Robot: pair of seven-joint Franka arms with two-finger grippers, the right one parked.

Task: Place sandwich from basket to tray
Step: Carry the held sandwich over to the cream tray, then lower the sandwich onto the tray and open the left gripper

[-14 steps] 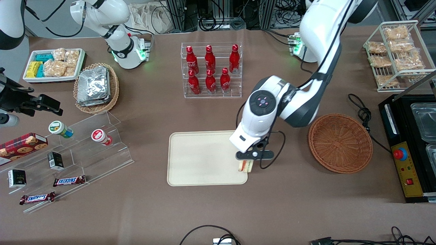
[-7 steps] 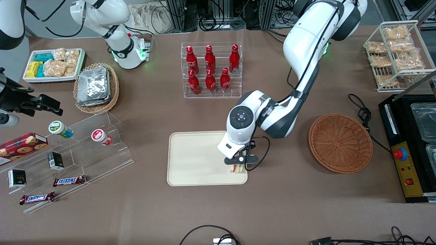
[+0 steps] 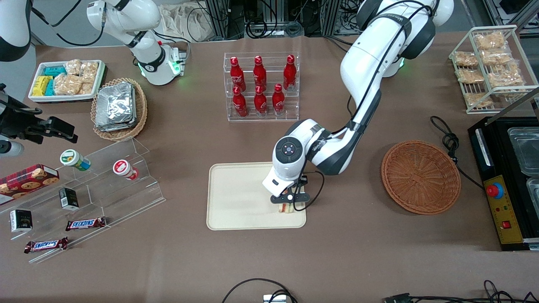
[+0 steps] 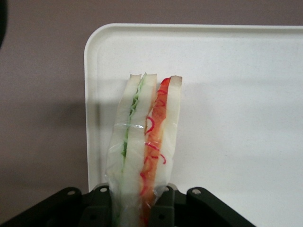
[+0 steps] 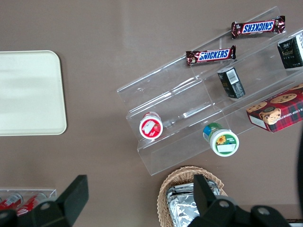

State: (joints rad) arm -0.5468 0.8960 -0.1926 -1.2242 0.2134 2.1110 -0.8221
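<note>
Cream tray now lies under the sandwich: over the last second the gripper lowered the sandwich towards it, basket left bare. Jaws clamp its base, release is due. Its long axis points straight away from the fingers.
</note>
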